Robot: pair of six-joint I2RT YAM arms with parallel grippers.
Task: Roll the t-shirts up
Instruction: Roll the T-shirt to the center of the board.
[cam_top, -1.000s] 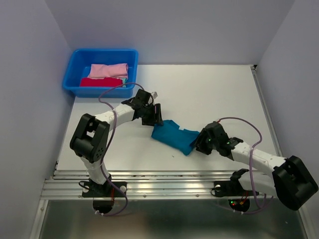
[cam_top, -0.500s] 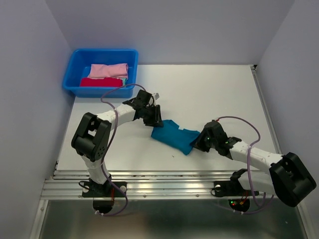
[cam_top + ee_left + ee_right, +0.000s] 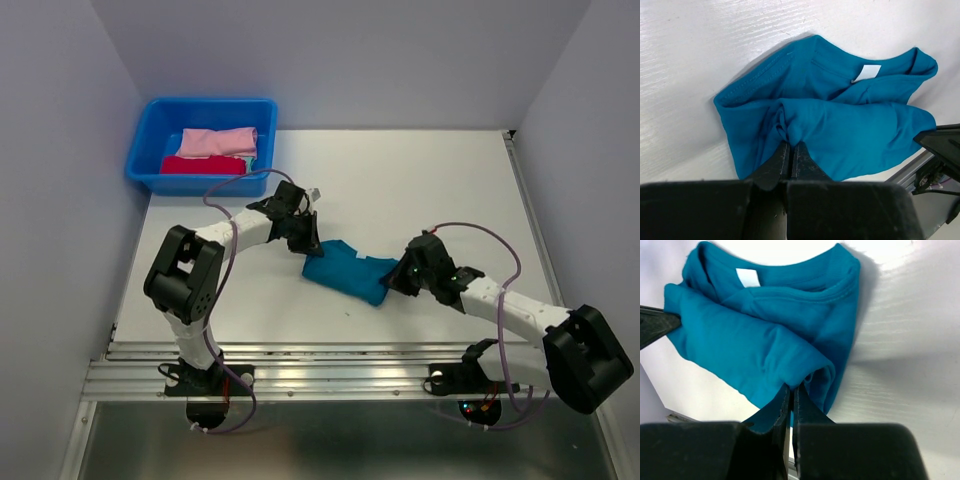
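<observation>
Pinching opposite ends of the loosely bunched teal shirt (image 3: 348,273), left gripper (image 3: 790,144) and right gripper (image 3: 791,386) appear mid-roll; pink shirt (image 3: 215,141) and red shirt (image 3: 200,165) lie in the tub (image 3: 141,150), seemingly done.

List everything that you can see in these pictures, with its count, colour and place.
teal t-shirt: 1, teal-blue, bunched at the table's middle
pink bundle: 1, pink, in the tub
red bundle: 1, red, in the tub, on the near side of the pink bundle
tub: 1, bright blue, at the table's far left corner
table: 1, white
left gripper: 1, black, pinching the teal t-shirt
right gripper: 1, black, pinching its other end
</observation>
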